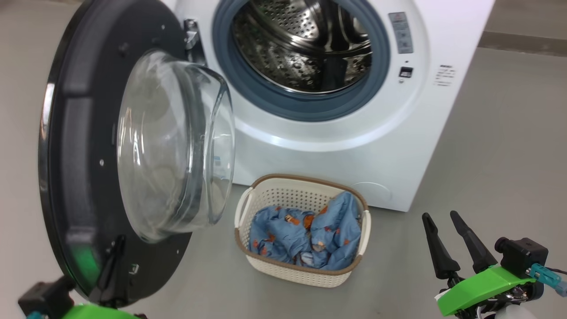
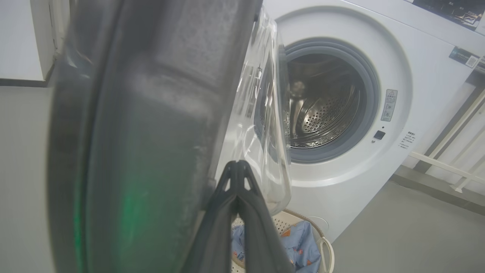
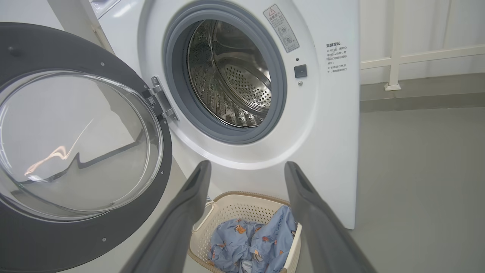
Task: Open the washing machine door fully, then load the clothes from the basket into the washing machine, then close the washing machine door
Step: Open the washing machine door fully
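Note:
The washing machine [image 1: 398, 146] stands with its steel drum [image 1: 301, 44] exposed. Its door [image 1: 84, 146], black-rimmed with a clear glass bowl [image 1: 177, 141], hangs swung out to the left on the hinge [image 1: 191, 37]. My left gripper [image 2: 238, 163] is shut, its tips against the door's lower inner rim beside the glass; in the head view it sits at the door's bottom edge [image 1: 116, 248]. The basket [image 1: 270, 195] rests on the floor before the machine, with blue printed clothes [image 1: 305, 232] inside. My right gripper [image 1: 440, 218] hovers open, empty, right of the basket.
Grey floor [image 1: 496, 168] stretches to the right of the machine. A white rail frame [image 3: 394, 57] stands by the wall behind it. The open door blocks the space left of the basket.

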